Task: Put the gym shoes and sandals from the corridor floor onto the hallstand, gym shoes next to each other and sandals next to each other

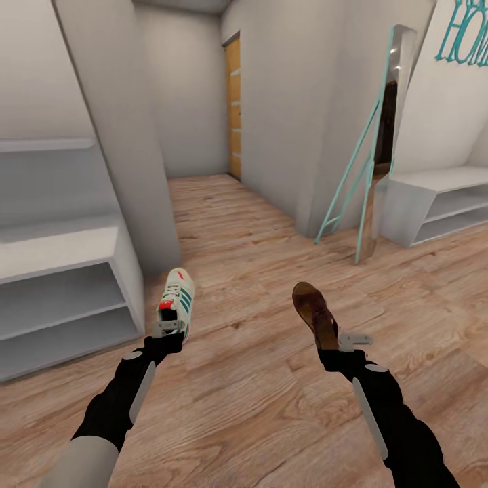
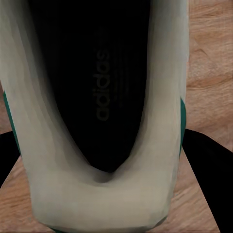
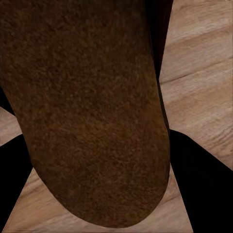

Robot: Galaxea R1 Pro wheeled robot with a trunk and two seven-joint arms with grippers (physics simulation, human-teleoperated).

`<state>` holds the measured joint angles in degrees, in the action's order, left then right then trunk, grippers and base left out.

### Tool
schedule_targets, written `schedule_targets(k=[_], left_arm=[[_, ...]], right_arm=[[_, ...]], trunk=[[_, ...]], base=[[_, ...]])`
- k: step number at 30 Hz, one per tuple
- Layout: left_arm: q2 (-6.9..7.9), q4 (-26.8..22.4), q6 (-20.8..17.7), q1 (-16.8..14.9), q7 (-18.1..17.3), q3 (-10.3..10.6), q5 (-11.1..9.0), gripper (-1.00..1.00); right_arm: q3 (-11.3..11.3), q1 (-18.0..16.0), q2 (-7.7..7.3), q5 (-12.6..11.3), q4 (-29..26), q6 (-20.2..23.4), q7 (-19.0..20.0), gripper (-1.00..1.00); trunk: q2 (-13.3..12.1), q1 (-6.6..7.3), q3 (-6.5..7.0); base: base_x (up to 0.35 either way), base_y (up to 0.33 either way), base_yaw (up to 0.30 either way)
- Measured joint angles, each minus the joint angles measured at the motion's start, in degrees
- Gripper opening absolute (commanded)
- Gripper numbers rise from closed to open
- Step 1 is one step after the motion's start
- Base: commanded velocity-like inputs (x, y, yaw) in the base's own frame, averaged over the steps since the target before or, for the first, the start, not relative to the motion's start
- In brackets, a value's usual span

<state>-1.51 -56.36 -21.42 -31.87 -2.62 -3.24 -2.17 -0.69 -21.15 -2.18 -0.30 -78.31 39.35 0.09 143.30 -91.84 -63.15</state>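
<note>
From the head view I have a shoe in each arm. The left gripper (image 1: 168,330) holds a gym shoe (image 1: 177,300) by its heel, toe pointing away from me, and the right gripper (image 1: 342,341) holds a brown sandal (image 1: 314,313) the same way — both look lifted off the corridor floor (image 1: 257,264). The hallstand (image 1: 64,271) sits just to my left, its flat top and two open shelf rows bare in the part I can see. A second pale shelf unit (image 1: 440,203) stands far right beside a leaning mirror (image 1: 383,142) with a teal frame, and an orange door (image 1: 234,108) stands in the right-hand wall near the far end of the corridor.

In the left wrist view the gym shoe (image 2: 102,194) is seen from the heel, its dark insole with printed lettering running away from the camera; the black fingers (image 2: 206,179) press in on both sides of the heel, so these jaws are closed on the shoe.

In the right wrist view the sandal (image 3: 87,121) shows its brown footbed, with a black finger (image 3: 194,184) flanking the heel on either side — jaws clamped on it too.

As I judge it, the step in hand is carrying both to the hallstand. To do it well I'd turn the base left, keep both shoes level, and set the gym shoe at one end of a shelf or the top, leaving room beside it for its partner, with the sandal well apart.
</note>
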Motion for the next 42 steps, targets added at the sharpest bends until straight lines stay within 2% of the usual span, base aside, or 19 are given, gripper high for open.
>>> schedule_targets(k=[29, 30, 31, 34, 37, 42], left_arm=[[0.04, 0.0, 0.6, 0.1, -0.1, -0.2, -0.1, -1.0], [0.06, 0.0, 1.3, 0.3, -0.1, -0.2, -0.1, -1.0], [0.1, 0.0, 3.9, 0.4, -0.1, -0.2, -0.1, -1.0], [0.15, 0.2, 15.3, 0.7, 0.0, -0.3, -0.1, -1.0], [0.17, 0.4, 22.5, 2.1, 0.0, -1.0, -0.3, -1.0], [0.17, 0.4, 24.5, 2.9, 0.0, -4.8, -0.3, -1.0]], right_arm=[[0.0, 0.0, 0.0, 0.0, 0.0, 0.0, 0.0, -1.0], [0.0, 0.0, 0.0, 0.0, 0.0, 0.0, 0.0, -1.0], [0.0, 0.0, 0.0, 0.0, 0.0, 0.0, 0.0, -1.0], [0.0, 0.0, 0.0, 0.0, 0.0, 0.0, 0.0, -1.0], [0.0, 0.0, 0.0, 0.0, 0.0, 0.0, 0.0, -1.0], [0.0, 0.0, 0.0, 0.0, 0.0, 0.0, 0.0, -1.0]], trunk=[[0.0, 0.01, 2.1], [0.0, 0.01, 2.17], [0.0, 0.01, 2.25], [0.0, 0.01, 2.47], [0.0, 0.0, 2.68], [0.0, 0.01, 3.04]], base=[[-0.002, 0.0, 0.21], [0.0, 0.0, 0.211], [0.0, 0.0, 0.211], [0.0, 0.0, 0.21], [0.0, 0.0, 0.21], [0.0, 0.0, 0.21]])
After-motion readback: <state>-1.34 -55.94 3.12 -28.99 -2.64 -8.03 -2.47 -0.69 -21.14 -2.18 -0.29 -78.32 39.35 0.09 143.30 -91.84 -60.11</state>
